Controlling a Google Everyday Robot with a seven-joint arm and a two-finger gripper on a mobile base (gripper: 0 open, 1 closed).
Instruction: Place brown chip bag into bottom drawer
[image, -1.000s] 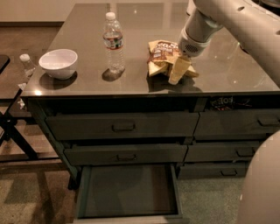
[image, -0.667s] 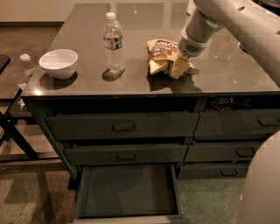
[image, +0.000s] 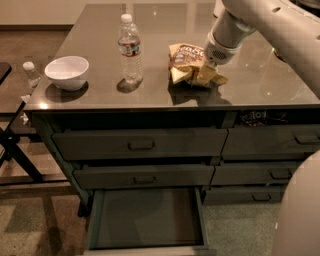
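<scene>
The brown chip bag (image: 184, 59) lies on the grey counter top (image: 100, 100), right of centre, crinkled, with its dark panel and white lettering facing up. My gripper (image: 207, 74) comes down from the upper right on the white arm (image: 250, 20) and sits against the bag's right side, low on the counter. The bottom drawer (image: 147, 220) of the left stack is pulled out below the counter, and its flat dark floor is bare.
A clear water bottle (image: 130, 47) stands left of the bag. A white bowl (image: 67, 72) sits near the counter's left edge. The two upper left drawers (image: 140, 145) are closed. The right stack of drawers (image: 272, 142) is closed. A dark stand (image: 15, 150) with a small bottle is at the left.
My gripper has stayed in place and is closing at the right side of the chip bag. The bag, the bottle, the bowl and the drawer have stayed in place.
</scene>
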